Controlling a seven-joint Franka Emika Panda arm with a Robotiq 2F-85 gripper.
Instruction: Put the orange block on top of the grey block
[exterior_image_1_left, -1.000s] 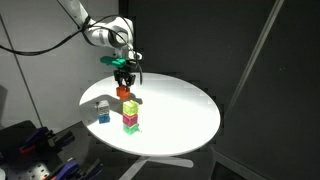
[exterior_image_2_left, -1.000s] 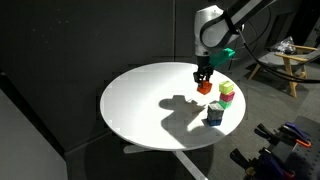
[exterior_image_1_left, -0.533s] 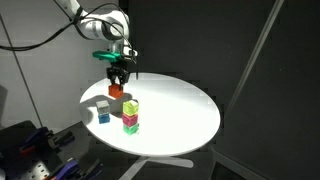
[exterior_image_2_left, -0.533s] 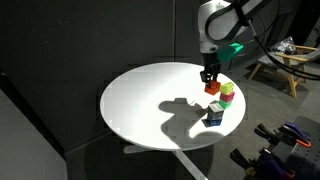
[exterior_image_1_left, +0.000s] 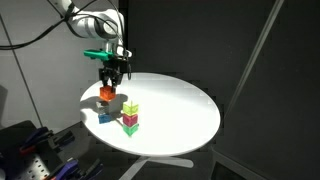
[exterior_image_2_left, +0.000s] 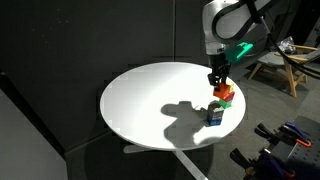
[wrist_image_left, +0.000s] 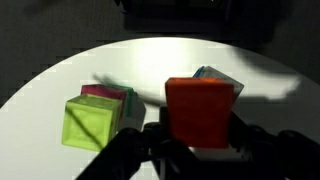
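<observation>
Orange block (exterior_image_1_left: 107, 94) shifted above grey block (exterior_image_1_left: 104, 115) (claw (exterior_image_1_left: 108, 90) clamped), yellow-green cube (exterior_image_1_left: 131, 108) beside

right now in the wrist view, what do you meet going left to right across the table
yellow-green cube → orange block; magenta cube and grey block left out, each overlapping one of those
</observation>
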